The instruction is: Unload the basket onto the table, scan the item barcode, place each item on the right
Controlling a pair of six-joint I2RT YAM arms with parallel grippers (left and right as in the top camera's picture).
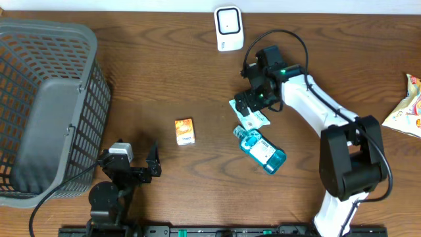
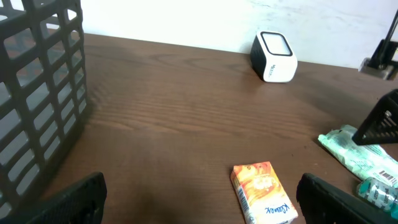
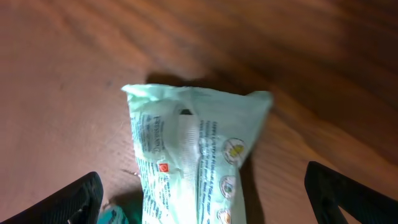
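Mint-green packet lay flat on the wooden surface, right below the right pincer, whose fingers stood wide apart. Left pincer gaped wide too, gripping nothing.

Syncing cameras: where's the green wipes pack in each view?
Overhead: green wipes pack right of centre.
Left wrist: pack at right edge, mid-height.
Right wrist: pack at centre, running off the bottom.
Shared landmark: teal bottle beside it.
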